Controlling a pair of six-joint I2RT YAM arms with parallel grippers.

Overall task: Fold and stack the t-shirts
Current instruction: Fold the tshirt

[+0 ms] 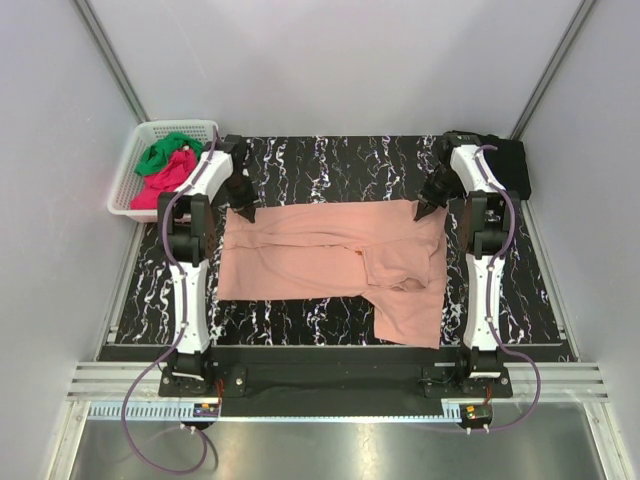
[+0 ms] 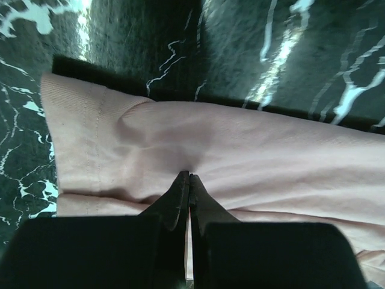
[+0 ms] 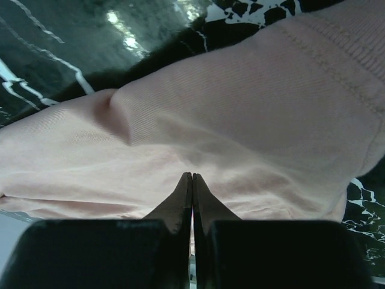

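Presently the salmon-pink t-shirt (image 1: 330, 255) lies spread across the middle of the black marbled mat (image 1: 320, 160), with a folded portion hanging towards the mat's near right edge. Its far edge runs straight between the two grippers.

The left gripper (image 1: 243, 212) is clenched on the shirt's far left corner, with the fingertips (image 2: 183, 186) pressed together and the cloth puckered at them. The right gripper (image 1: 422, 210) is likewise pinched onto the far right corner, and a crease radiates from its tips. A shadow under the held edge shows it is raised off the mat.

Off the mat's far left corner stands a white mesh basket (image 1: 124, 178) containing a crumpled green tee (image 1: 165, 150) and a magenta-red tee (image 1: 170, 180). A black tee (image 1: 510, 160) sits at the mat's far right corner, behind the right arm.

The shirt fabric is a fine matte knit with stitched hems. The mat is glossy and white-veined.
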